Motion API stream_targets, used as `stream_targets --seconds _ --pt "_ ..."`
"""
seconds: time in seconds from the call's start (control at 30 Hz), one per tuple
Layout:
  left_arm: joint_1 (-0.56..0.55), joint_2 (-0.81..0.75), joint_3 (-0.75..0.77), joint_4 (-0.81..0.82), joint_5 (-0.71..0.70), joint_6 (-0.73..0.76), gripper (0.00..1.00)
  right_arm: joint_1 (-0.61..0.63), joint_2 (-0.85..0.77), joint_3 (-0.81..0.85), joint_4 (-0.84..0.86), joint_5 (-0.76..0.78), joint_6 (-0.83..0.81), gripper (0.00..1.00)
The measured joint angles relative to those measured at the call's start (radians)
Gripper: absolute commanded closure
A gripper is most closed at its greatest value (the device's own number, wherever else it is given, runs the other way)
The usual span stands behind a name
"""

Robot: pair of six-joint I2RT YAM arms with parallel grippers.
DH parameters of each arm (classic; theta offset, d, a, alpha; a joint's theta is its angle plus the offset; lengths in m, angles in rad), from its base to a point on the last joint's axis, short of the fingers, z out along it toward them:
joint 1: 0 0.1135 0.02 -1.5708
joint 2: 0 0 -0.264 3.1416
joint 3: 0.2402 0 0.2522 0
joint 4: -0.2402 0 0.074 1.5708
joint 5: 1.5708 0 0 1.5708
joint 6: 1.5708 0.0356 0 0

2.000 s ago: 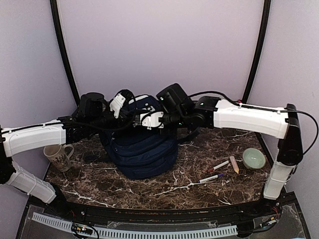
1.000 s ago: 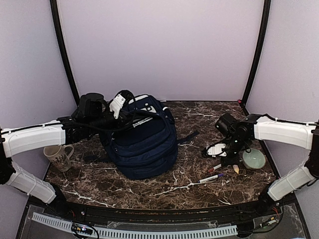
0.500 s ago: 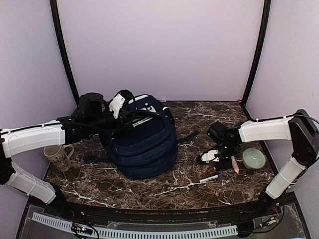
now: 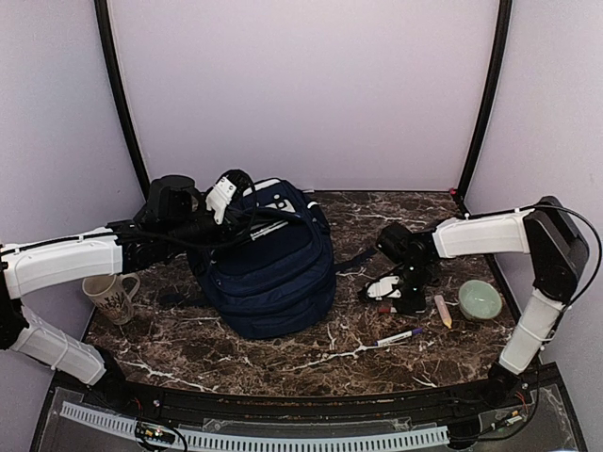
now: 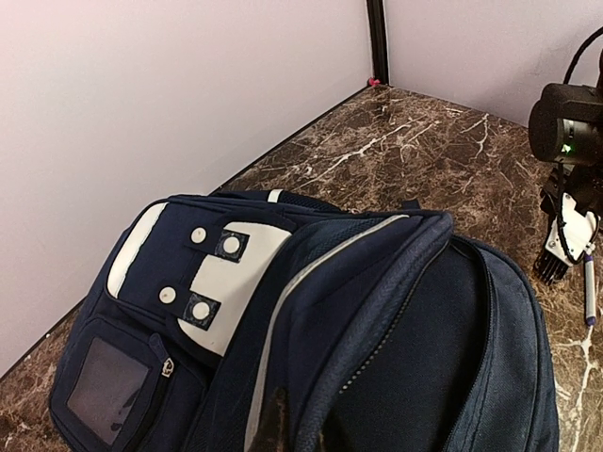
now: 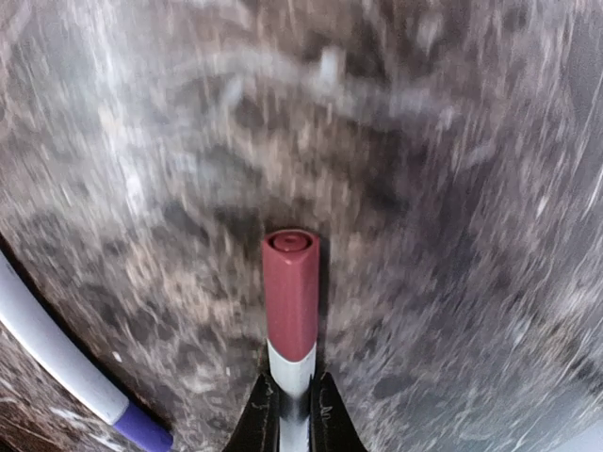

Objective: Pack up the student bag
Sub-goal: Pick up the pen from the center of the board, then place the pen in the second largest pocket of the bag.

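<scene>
While in right jaws, one marker (image 6: pixel 290 301); one student bag (image 4: pixel 273 278), one mug (image 4: pixel 111 298).

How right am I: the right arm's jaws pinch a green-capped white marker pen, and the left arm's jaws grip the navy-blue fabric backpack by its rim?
The right wrist view shows a dark red cap, not green. The right arm's jaws pinch a red-capped white marker pen, and the left arm's jaws grip the navy-blue fabric backpack by its rim.
</scene>
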Motion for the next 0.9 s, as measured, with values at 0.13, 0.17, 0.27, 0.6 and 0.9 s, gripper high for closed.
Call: stream_targets --seconds 0.13,0.17,0.27,0.6,0.9 --pt "0.000 0.000 0.000 0.000 0.000 0.002 1.00 0.074 0.016 0.089 -0.037 -0.024 0.013 0.99" --pt "0.000 0.000 0.000 0.000 0.000 0.002 1.00 0.103 0.016 0.125 -0.051 -0.027 0.016 0.99" --pt "0.000 0.000 0.000 0.000 0.000 0.002 1.00 0.192 0.014 0.240 -0.070 -0.034 0.027 0.99" --pt "0.000 0.000 0.000 0.000 0.000 0.001 1.00 0.410 0.009 0.528 0.065 0.066 -0.013 1.00" --pt "0.000 -0.006 0.000 -0.002 0.000 0.001 1.00 0.476 0.156 0.576 0.460 0.344 -0.137 0.70"
